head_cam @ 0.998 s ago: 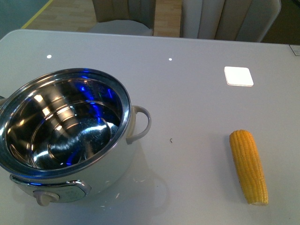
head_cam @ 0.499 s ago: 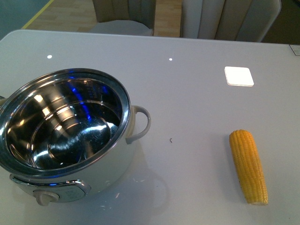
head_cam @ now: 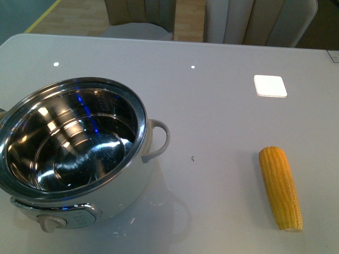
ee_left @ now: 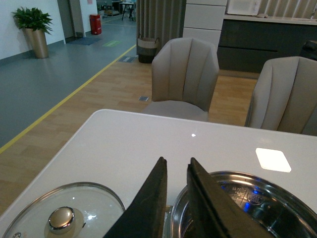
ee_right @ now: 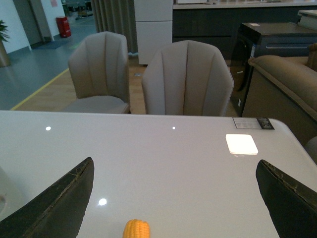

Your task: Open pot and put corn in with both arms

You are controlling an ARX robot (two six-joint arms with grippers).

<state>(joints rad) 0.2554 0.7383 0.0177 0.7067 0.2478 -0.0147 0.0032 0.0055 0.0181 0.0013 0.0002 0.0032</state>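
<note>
We start with a round glass lid with a steel knob (ee_left: 63, 214). Only the left wrist view shows it, lying flat on the pale grey table (head_cam: 222, 121) just beside the pot, and the frame edge cuts off part of it. In that same view, the left arm's flat black gripper (ee_left: 177, 162) has its jaws drawn nearly together with only a thin slit between them and nothing held. It hangs above the gap between the lid and the pot's rim.

The large round white electric pot with a shiny steel interior (head_cam: 124, 188) stands uncovered, and we see no food inside it. The front view shows its white loop handle and its control knob, while the left wrist view catches only an arc of the steel rim (ee_left: 257, 177). The picture edge clips the side of the pot away from the corn.

A bright white square patch (head_cam: 270, 85) lies on the table well beyond the pot. We cannot tell whether it is a card or a reflection.

The yellow tapered corn cob (head_cam: 280, 188) lies on the table well apart from the pot, on its handle side, and nothing touches it. The right wrist view shows only one rounded end of the cob (ee_right: 136, 229). There, the right arm's black gripper (ee_right: 174, 161) is spread wide and empty, with the cob's end between and below its fingers. The front view shows neither arm.
</note>
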